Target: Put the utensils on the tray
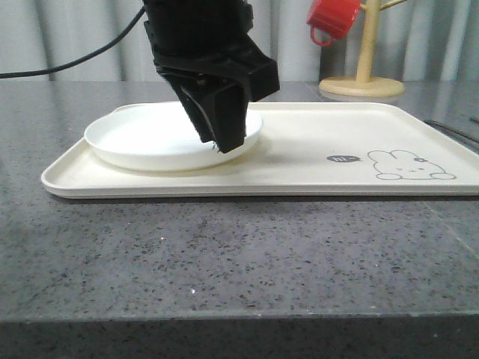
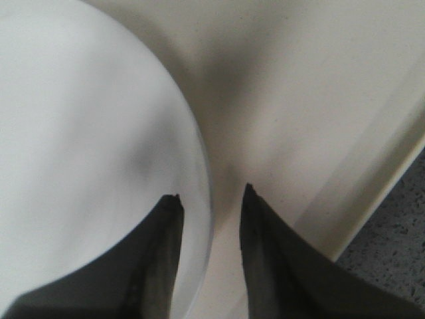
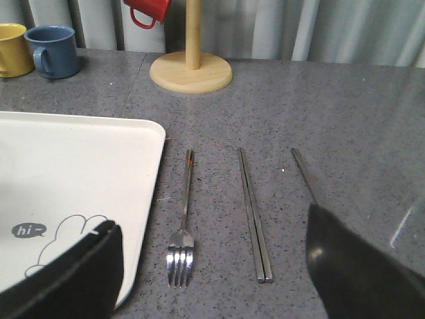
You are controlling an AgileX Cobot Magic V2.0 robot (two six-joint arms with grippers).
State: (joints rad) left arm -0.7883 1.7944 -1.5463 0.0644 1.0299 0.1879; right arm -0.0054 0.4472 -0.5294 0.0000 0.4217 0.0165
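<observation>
"hi~" bubble [image 3: 29, 230] on tray [image 3: 80, 159]

plate [image 1: 150, 138] on tray [image 1: 314, 161], fork [image 3: 183, 226] beside chopsticks [image 3: 254, 212]

The left gripper [image 2: 211, 193] is sitting open over the tray [image 2: 319, 100], with one finger [image 2: 159, 252] over the white plate [image 2: 80, 146] and the plate's edge lying between the two fingers.
</observation>
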